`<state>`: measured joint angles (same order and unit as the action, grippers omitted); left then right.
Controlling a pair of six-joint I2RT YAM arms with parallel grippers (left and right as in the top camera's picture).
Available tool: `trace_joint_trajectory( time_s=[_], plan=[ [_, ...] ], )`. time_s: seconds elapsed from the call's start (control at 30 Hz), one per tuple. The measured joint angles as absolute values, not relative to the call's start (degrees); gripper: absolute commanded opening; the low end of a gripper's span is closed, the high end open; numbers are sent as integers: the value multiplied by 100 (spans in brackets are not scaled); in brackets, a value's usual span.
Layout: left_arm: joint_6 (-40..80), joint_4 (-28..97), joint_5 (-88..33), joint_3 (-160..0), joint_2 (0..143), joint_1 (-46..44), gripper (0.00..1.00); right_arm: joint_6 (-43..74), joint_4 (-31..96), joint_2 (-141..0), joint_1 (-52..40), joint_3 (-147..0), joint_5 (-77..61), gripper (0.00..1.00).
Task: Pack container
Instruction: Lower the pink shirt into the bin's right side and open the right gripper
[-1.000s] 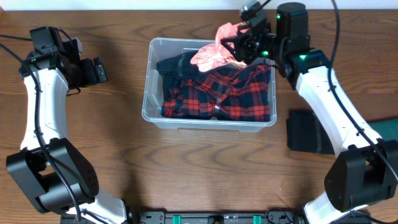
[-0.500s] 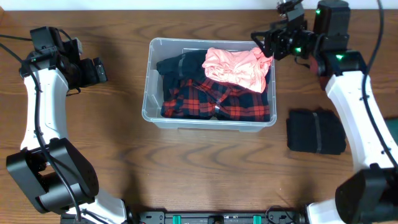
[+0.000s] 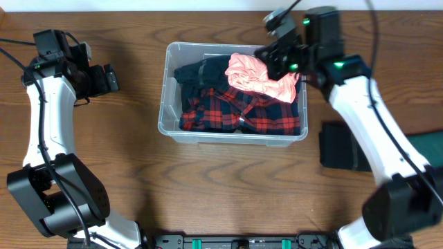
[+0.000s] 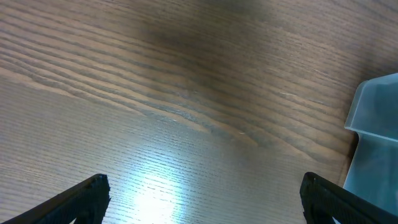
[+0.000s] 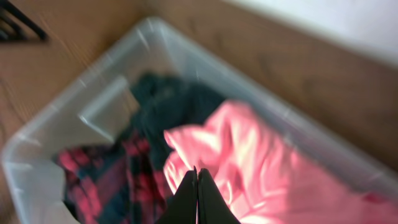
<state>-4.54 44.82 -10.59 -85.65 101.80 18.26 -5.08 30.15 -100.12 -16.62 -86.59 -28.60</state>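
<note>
The container [image 3: 232,137] is a clear plastic tub at the table's middle. It holds a red-and-black plaid shirt [image 3: 242,111], a dark garment [image 3: 197,72] and a pink garment [image 3: 259,77] lying on top at the back right. My right gripper [image 3: 278,61] hovers over the pink garment [image 5: 261,168]; its jaws [image 5: 198,173] are pressed together with nothing between them. The tub's rim [image 5: 68,94] runs along the left of that blurred view. My left gripper [image 3: 111,77] stands open over bare wood [image 4: 202,186], left of the container's corner [image 4: 373,137].
A folded black item [image 3: 339,145] lies on the table right of the container, partly under my right arm. Something dark green [image 3: 429,142] shows at the right edge. The wooden table's far edge runs just behind the container.
The pink garment left my right gripper and now lies in the container. That gripper swung right, came back over the tub and shut. The left arm has not moved.
</note>
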Motion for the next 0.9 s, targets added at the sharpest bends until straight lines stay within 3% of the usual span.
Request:
trace_joint_trajectory(
  time_s=[0.33,0.63,0.8,0.9],
  plan=[
    [-454,4482,-1059,-8565,10180,1826,98,-504,3439,-11391,-1769,-8665,-2412,1],
    [-454,4482,-1057,-8565,10180,1826,98,-499,3459,-11544,-1732,-8816,-2418,2],
    [-454,4482,-1057,-8565,10180,1826,98,-425,3743,-11225,-1658,-8936,-2335,62],
    [-454,4480,-1057,-8565,10180,1826,98,-388,3911,-10774,-1559,-9098,-2274,82]
  ],
)
